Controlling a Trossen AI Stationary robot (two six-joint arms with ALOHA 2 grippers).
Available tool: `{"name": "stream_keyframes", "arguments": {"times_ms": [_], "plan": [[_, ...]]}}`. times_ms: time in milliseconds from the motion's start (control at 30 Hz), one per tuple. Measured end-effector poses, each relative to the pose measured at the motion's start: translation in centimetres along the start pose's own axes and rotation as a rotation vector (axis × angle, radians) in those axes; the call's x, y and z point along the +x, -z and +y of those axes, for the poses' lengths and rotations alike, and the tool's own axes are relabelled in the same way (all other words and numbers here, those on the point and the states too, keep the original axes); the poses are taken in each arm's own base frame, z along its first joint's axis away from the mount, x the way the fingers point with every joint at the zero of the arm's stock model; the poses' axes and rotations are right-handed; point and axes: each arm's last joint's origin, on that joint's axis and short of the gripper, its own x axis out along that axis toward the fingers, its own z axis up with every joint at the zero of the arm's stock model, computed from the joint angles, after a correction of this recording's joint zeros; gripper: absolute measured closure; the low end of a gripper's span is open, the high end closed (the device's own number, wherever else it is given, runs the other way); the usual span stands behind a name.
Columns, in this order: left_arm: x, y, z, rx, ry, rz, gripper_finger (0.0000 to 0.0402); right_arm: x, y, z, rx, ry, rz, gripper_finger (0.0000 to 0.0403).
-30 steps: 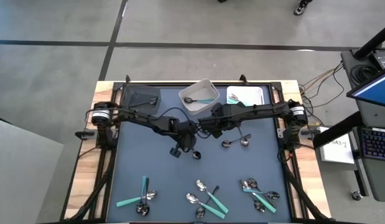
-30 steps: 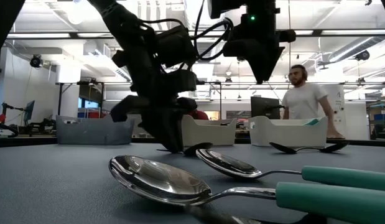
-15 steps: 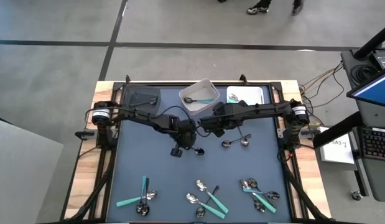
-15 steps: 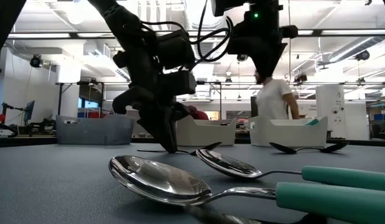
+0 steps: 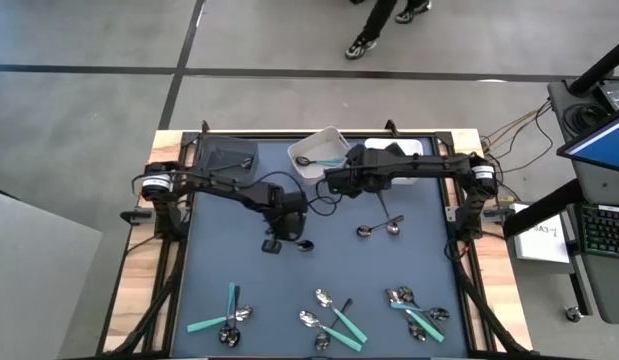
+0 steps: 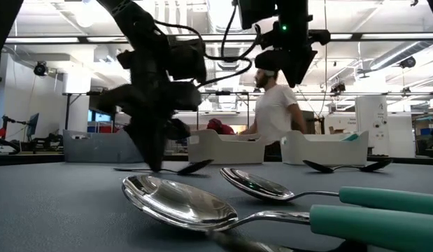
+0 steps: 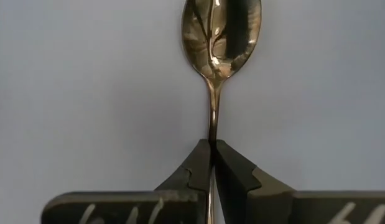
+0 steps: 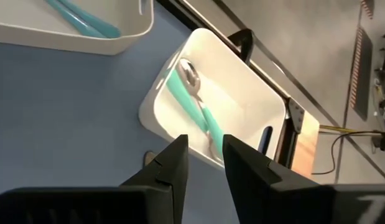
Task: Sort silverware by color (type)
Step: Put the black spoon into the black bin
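Grasp stage of the sort. The left gripper [image 7: 212,163] is lowered to the table [image 5: 219,270] near its centre, and its fingers [image 7: 232,167] are closed on the thin handle of an all-metal spoon [image 7: 220,34], whose bowl lies flat on the table. The right gripper [image 8: 204,163] is held above the far edge of the table over a white bin [image 8: 242,87], fingers narrowly parted and empty; a teal-handled spoon [image 8: 192,99] is seen in that bin. Further silverware [image 5: 334,315] is scattered along the near edge, and two spoons [image 5: 379,229] lie right of centre. The next move is judged to call for a lift of the held spoon and its carriage to its bin.
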Motion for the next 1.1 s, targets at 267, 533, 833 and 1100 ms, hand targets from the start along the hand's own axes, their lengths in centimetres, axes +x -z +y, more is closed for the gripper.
{"name": "stream_keyframes", "arguments": {"times_ms": [267,533,833,1100], "plan": [[-3.7,2.4,-0.9,-0.013,0.009,-0.010,0.0401,0.9,-0.6,-0.6,-0.012,0.019,0.021,0.0316],[-8.1,6.2,-2.0,-0.110,-0.172,-0.122,0.0401,1.1,-0.9,-0.9,-0.002,0.036,0.013,0.0314],[-14.4,9.9,-0.9,-0.317,-0.735,-0.241,0.0401,1.1,-0.9,-0.8,0.054,0.032,0.009,0.0314],[-16.4,14.9,3.0,-0.530,-0.925,-0.101,0.0401,1.1,-0.9,-0.7,0.081,0.028,0.008,0.0310]]}}
